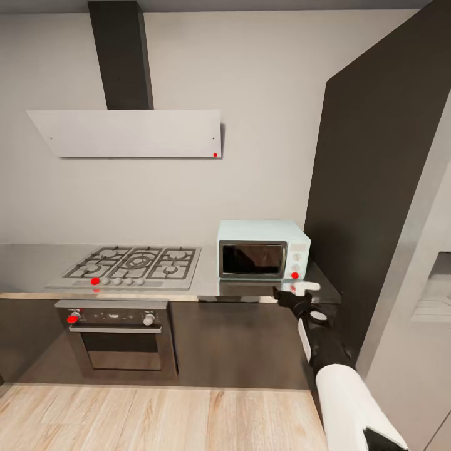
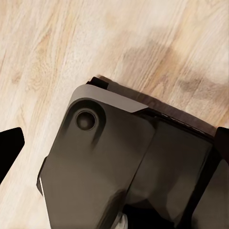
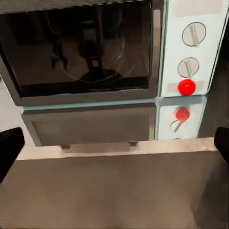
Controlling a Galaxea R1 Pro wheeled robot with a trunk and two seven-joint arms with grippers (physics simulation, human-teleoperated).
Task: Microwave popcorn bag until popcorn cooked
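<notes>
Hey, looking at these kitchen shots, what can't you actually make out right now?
- Microwave interior: dark glass door in head and right wrist views; contents unreadable.
- Right gripper: small in head view, fingertips cut by the right wrist view's edges; open or shut unclear.
- Countertop left end: cut by head view's edge.

White-and-black right arm [image 1: 338,376], seemingly glossy

The microwave [image 1: 264,249] sits on the countertop [image 1: 250,288], right of the gas hob [image 1: 133,263]; the oven [image 1: 119,335] lies below the hob; the hood [image 1: 128,133] hangs above it.
</notes>
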